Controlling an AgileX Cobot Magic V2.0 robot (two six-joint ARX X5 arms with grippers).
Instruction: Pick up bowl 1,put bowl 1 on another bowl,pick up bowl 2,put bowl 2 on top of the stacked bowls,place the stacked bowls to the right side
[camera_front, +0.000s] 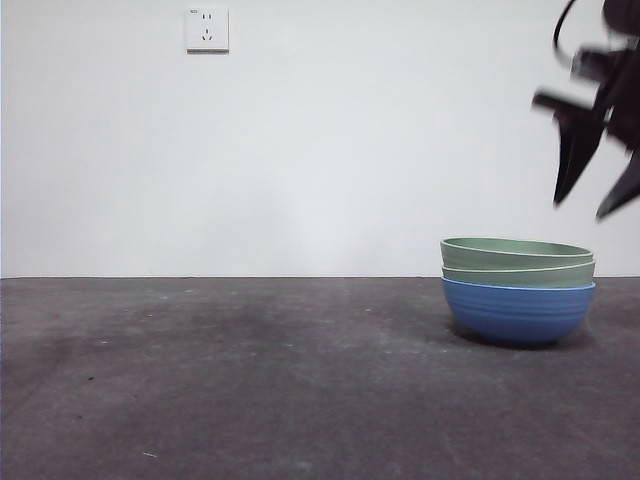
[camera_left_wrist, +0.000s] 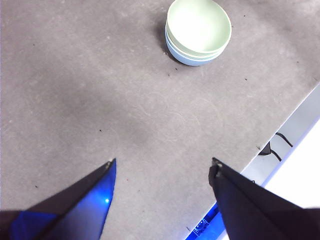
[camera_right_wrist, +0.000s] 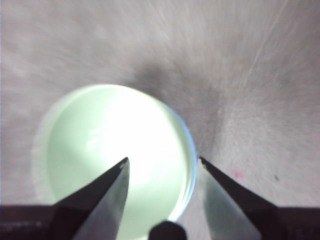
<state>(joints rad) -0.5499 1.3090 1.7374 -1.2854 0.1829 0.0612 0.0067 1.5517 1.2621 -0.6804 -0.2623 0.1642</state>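
Stacked bowls (camera_front: 518, 290) on table (camera_front: 250, 380) (right side); both fingers spread, empty.

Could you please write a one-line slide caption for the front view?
Stacked bowls, two green nested in a blue one, on the table's right side, with the open right gripper above them.

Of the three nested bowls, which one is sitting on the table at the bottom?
The medium-blue ribbed bowl. It alone rests on the grey table; the two pale green bowls sit nested inside it, only their rims showing above.
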